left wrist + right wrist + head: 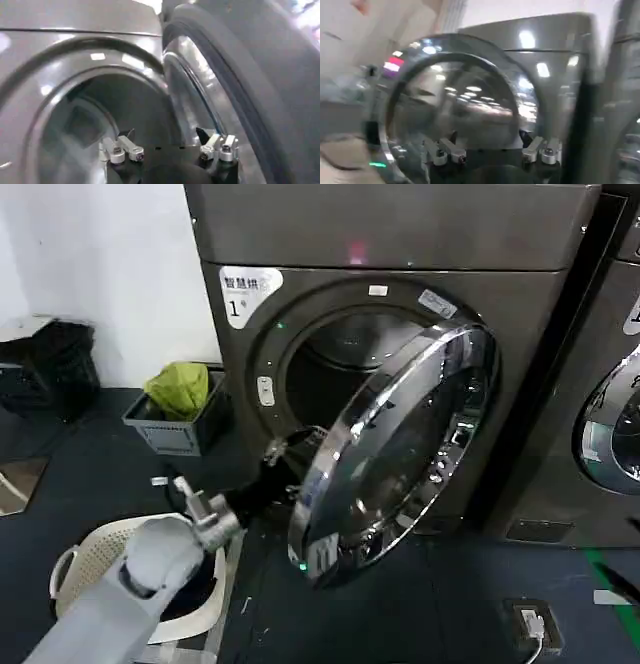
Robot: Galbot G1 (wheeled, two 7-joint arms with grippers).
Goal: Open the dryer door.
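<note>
Left claw [283, 452] reaches in behind the free, left edge of the dryer door [400, 449]; in the left wrist view its fingers stand spread wide with nothing between them, the door's dark grey inner side just beside one finger [220, 148].

That door already hangs about halfway open from its hinge on the right, chrome ring and tinted glass facing out and near, the drum mouth [345, 364] of the machine marked "1" showing behind it. I judge it stiff and fairly heavy, swinging only about its hinge; the polished chrome looks slippery, the glass best left unpushed. A hold, or a steady push, on the inner rim at the free edge, far from the hinge, would give most leverage.

Right claw [492, 145] hangs before the door's outer face, fingers likewise spread and empty.

From the head view comes the door's angle and the neighbouring machine [615, 414] at right; the left wrist view alone shows the gap between door [240, 80] and drum; the right wrist view shows the mirrored outer glass [465, 105].
</note>
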